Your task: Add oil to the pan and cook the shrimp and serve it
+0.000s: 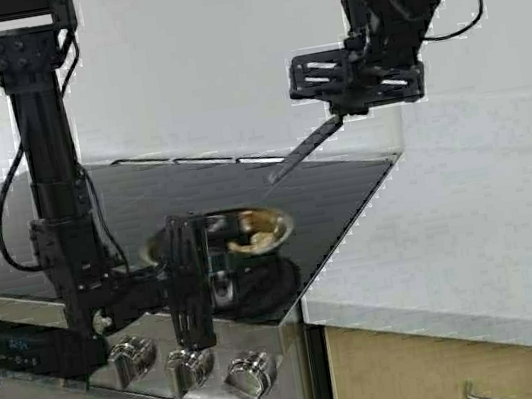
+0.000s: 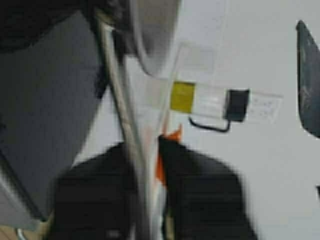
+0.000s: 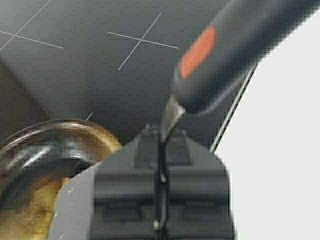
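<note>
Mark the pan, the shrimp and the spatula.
pan (image 1: 278,226), high view, on its right rim.
shrimp (image 1: 261,242), high view, on the pale lumps inside.
spatula (image 1: 301,150), high view, mid-shaft.

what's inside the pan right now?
The pan holds pale tan shrimp on its right side, on a browned, glossy bottom. The left gripper clamps the near rim and hides the near-left part of the inside.
</note>
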